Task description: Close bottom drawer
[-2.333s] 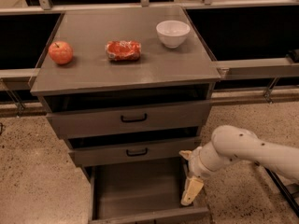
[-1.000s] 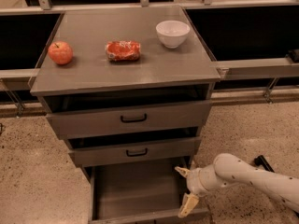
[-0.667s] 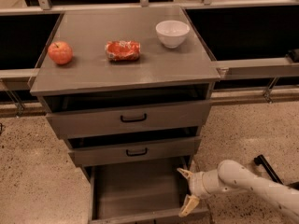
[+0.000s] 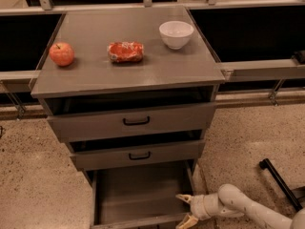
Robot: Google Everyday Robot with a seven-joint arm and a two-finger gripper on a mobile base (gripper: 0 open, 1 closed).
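Note:
A grey cabinet [image 4: 128,75] holds three drawers. The bottom drawer [image 4: 140,194] is pulled far out, and its inside is bare. The two drawers above it, the middle drawer [image 4: 138,154] and the top drawer [image 4: 133,121], stand slightly out. My gripper [image 4: 186,209] is low at the bottom drawer's front right corner, pointing left. Its two pale fingers [image 4: 183,198] are spread apart with nothing between them. The white arm [image 4: 248,209] reaches in from the lower right.
On the cabinet top sit a red apple [image 4: 61,54], a red soda can on its side and a white bowl [image 4: 176,34]. Dark bins flank the cabinet on both sides. A black bar [image 4: 281,182] lies on the speckled floor at right.
The arm has dropped lower. The gripper went from beside the drawer's right wall down to its front right corner. The drawer has not visibly moved.

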